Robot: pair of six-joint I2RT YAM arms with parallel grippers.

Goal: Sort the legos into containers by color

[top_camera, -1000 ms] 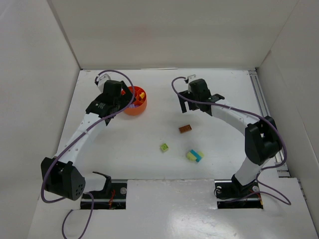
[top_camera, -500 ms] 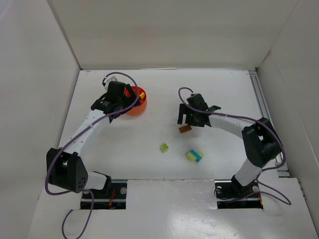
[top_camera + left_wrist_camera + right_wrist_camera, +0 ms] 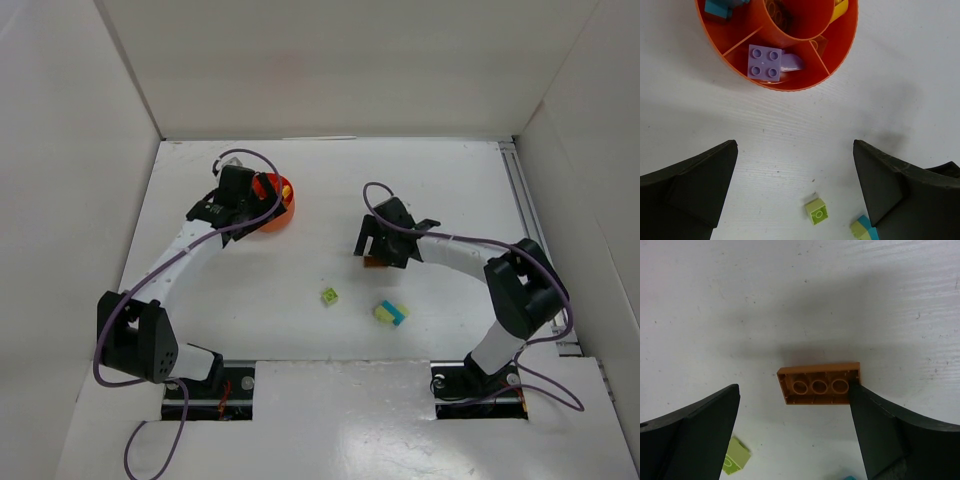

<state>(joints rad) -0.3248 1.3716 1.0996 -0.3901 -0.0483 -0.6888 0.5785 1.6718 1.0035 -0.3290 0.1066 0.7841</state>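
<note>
Right gripper is wide open around the upside-down brown brick, 1 finger touching it, left gripper wide open, empty, by the dish.

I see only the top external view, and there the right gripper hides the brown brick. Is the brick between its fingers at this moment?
Observer: Yes. In the right wrist view the brown brick lies on the table between the open fingers of the right gripper, not yet gripped.
Operator: Which side of it faces up?
Observer: The hollow underside, with three round tubes showing.
Operator: Does the left gripper hold anything?
Observer: No. The left gripper is open and empty. A purple brick lies in the compartment of the dish nearest to it.
</note>
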